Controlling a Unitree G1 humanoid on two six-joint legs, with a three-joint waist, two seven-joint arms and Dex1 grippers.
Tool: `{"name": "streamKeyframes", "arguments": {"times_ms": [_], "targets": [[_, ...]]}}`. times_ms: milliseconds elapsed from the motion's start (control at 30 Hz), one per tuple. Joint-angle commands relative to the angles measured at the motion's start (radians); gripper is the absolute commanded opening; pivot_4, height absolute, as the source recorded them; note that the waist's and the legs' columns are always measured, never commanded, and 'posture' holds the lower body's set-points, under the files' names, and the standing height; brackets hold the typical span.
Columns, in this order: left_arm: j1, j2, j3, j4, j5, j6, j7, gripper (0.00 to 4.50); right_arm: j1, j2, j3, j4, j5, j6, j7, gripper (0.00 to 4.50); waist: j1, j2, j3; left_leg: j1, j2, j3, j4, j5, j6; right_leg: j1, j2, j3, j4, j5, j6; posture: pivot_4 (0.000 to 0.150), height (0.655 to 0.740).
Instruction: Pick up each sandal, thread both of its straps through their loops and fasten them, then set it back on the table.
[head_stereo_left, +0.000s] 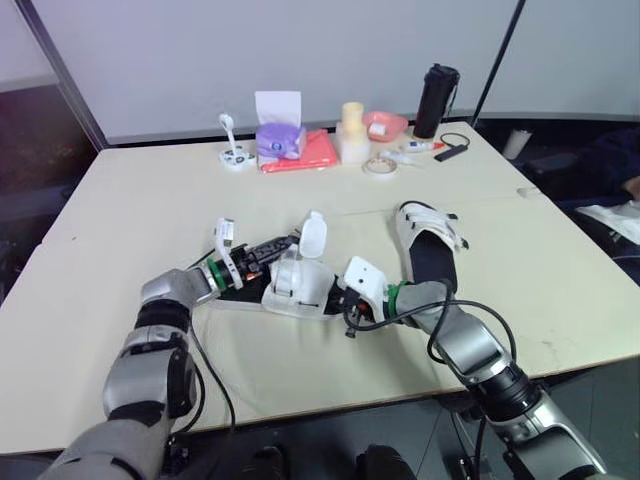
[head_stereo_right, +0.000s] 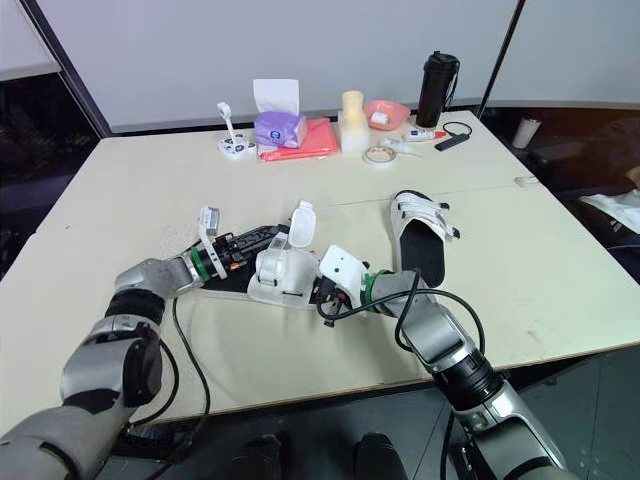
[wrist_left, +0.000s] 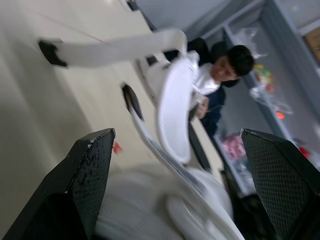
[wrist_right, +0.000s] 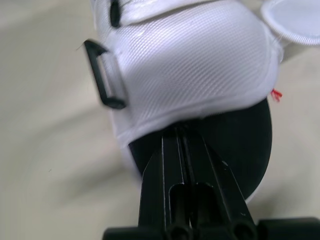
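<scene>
Right wrist view: shows right gripper (wrist_right: 183, 129) pinched together against sandal (wrist_right: 190, 60) at centre of table (head_stereo_left: 120, 210); head views show left gripper (wrist_left: 176, 137) splayed wide at its other end; risks shoving sandal away, nothing clamped.

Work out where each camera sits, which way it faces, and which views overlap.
Left eye view: on the head, looking forward and down at the cream table; both arms show, left gripper and right gripper at the black-soled, white-strapped sandal.
Right eye view: beside it, same scene and arms.
Left wrist view: on the left wrist, looking along its open fingers at the sandal's white strap; a person beyond.
Right wrist view: on the right wrist, along shut fingers against the sandal's white upper.
Shared: both wrist views show that sandal.
</scene>
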Motion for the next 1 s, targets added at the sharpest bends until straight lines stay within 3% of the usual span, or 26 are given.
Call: {"name": "streamKeyframes", "arguments": {"times_ms": [33, 333, 633, 1000], "targets": [[0.04, -0.008, 0.007, -0.11, -0.057, 0.099, 0.025, 4.2, -0.013, 0.009, 0.005, 0.026, 0.0, -0.006, 0.002, 0.0, 0.007, 0.0, 0.0, 0.0, 0.0, 0.0, 0.0, 0.0, 0.0, 0.0, 0.0, 0.0, 0.0, 0.0, 0.0, 0.15, 0.74], [0.015, 0.034, 0.067, -0.215, -0.129, 0.103, 0.087, 4.2, -0.021, 0.007, 0.011, 0.047, -0.007, -0.027, 0.011, 0.0, 0.019, -0.001, 0.001, 0.0, 0.0, 0.0, 0.0, 0.0, 0.0, 0.0, 0.0, 0.0, -0.003, 0.0, -0.001, 0.15, 0.74], [-0.08, 0.058, 0.023, -0.168, -0.126, 0.067, 0.021, 4.2, -0.025, 0.008, 0.017, 0.066, -0.017, -0.039, 0.019, 0.0, 0.019, -0.002, 0.001, -0.001, 0.0, 0.001, -0.001, 0.0, 0.0, 0.001, 0.0, 0.0, -0.005, 0.001, -0.001, 0.15, 0.74], [-0.185, 0.005, -0.213, 0.14, 0.124, -0.184, -0.074, 4.2, -0.031, 0.004, 0.019, 0.074, -0.022, -0.047, 0.026, 0.0, 0.018, -0.002, 0.001, -0.001, -0.001, 0.004, -0.001, 0.0, 0.0, 0.001, 0.0, -0.001, -0.007, 0.001, -0.001, 0.15, 0.74]]}}
